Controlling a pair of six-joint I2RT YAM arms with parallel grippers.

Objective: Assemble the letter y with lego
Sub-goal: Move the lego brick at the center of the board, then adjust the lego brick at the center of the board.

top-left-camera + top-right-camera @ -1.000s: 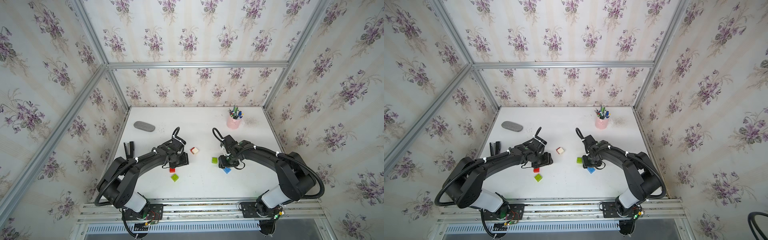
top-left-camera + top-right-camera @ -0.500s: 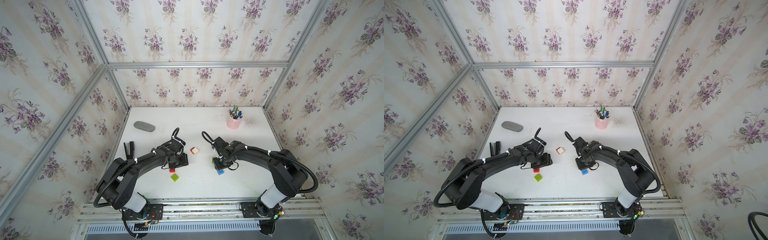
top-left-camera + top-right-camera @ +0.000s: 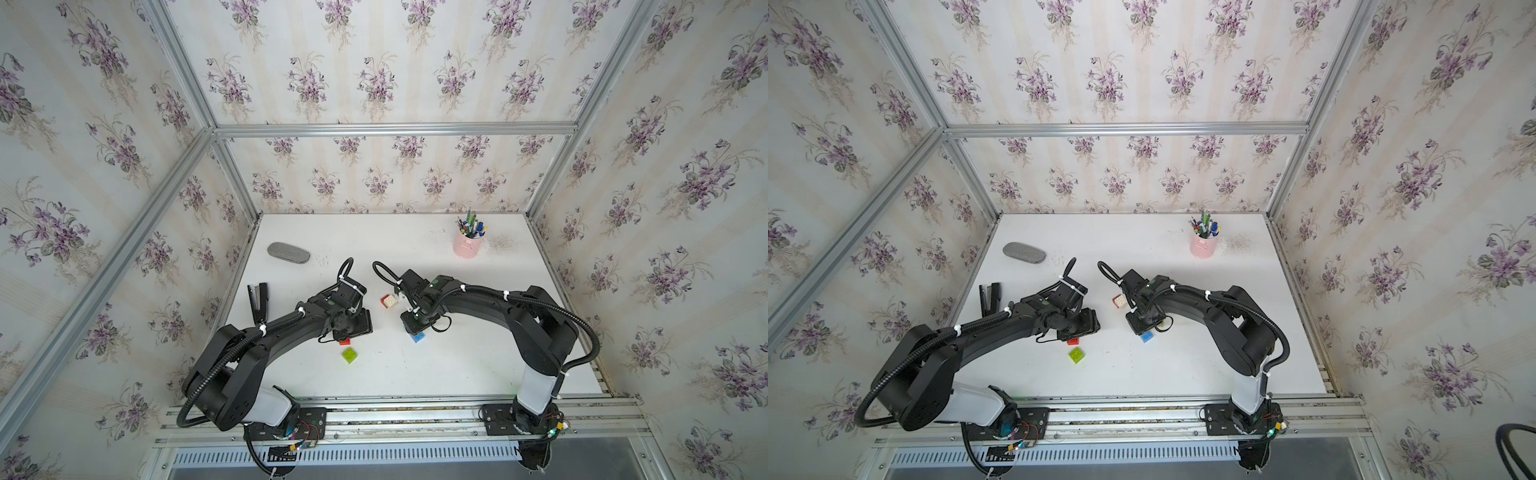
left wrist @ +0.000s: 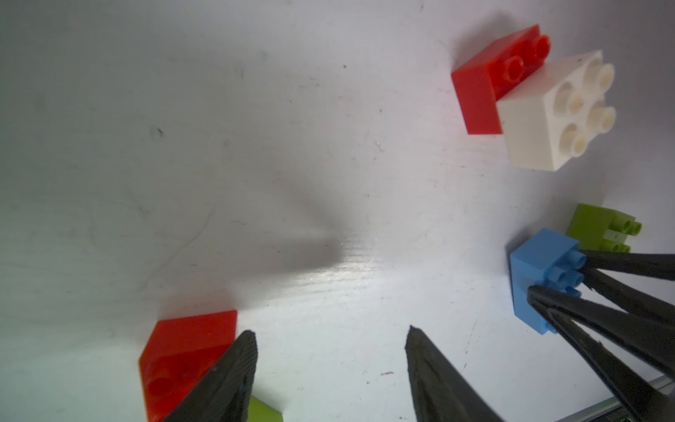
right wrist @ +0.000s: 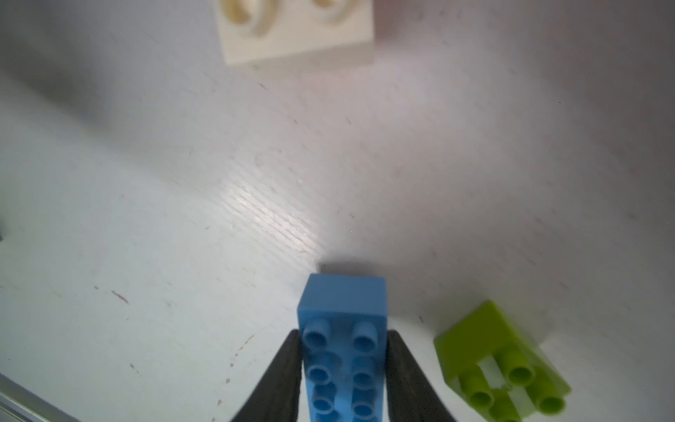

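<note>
The right arm's jaws clamp the long blue studded plastic brick near the middle of the white surface, with a white-on-red brick pair at its 11 o'clock. The left arm's jaws stand apart and empty beside a loose red square brick, which has a lime-green brick at its 5 o'clock.

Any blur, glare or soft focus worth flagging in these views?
Right wrist view: the green brick is smeared with a ghosted edge, the white brick is soft, the blue brick fairly crisp, and glare sits on the table. Left wrist view: a glare streak and broad dark shadows on the table; the near red brick is soft. Both top views: evenly lit, sharp.
</note>
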